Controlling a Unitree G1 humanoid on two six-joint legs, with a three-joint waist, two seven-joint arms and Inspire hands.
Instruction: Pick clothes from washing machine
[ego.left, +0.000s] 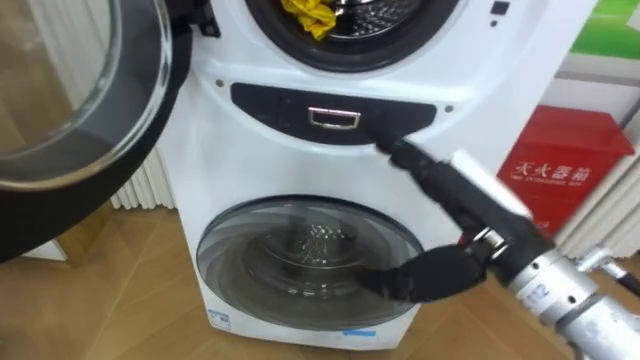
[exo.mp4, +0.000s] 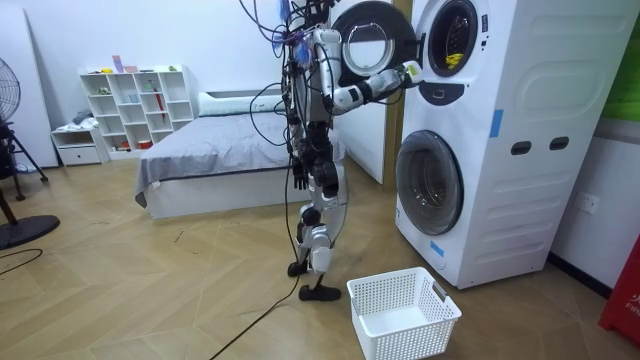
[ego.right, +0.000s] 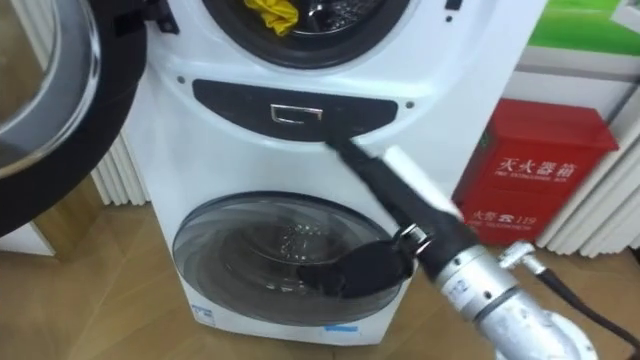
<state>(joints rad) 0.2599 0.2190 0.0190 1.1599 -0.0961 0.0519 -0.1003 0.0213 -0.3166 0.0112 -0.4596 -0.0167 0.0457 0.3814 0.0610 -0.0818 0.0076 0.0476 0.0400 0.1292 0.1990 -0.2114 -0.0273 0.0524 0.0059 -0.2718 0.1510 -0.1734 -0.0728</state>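
A yellow cloth (ego.left: 310, 15) lies at the front of the upper drum of the stacked white washing machine (ego.left: 480, 80). The drum's round door (ego.left: 80, 110) is swung wide to the left. My right hand (ego.left: 455, 190) reaches up from the lower right, open. Its dark fingers (ego.left: 395, 148) stretch straight to the black control strip (ego.left: 290, 105) just below the drum opening, under the cloth. In the room view I stand in front of the machine with that arm raised to the drum (exo.mp4: 450, 40), and my left hand (exo.mp4: 299, 178) hangs by my side.
The lower drum's glass door (ego.left: 310, 260) is closed. A red box (ego.left: 565, 165) stands right of the machine, and a white radiator (ego.left: 150, 190) is at its left. A white laundry basket (exo.mp4: 405, 315) sits on the wooden floor beside me. A bed (exo.mp4: 220, 150) stands further back.
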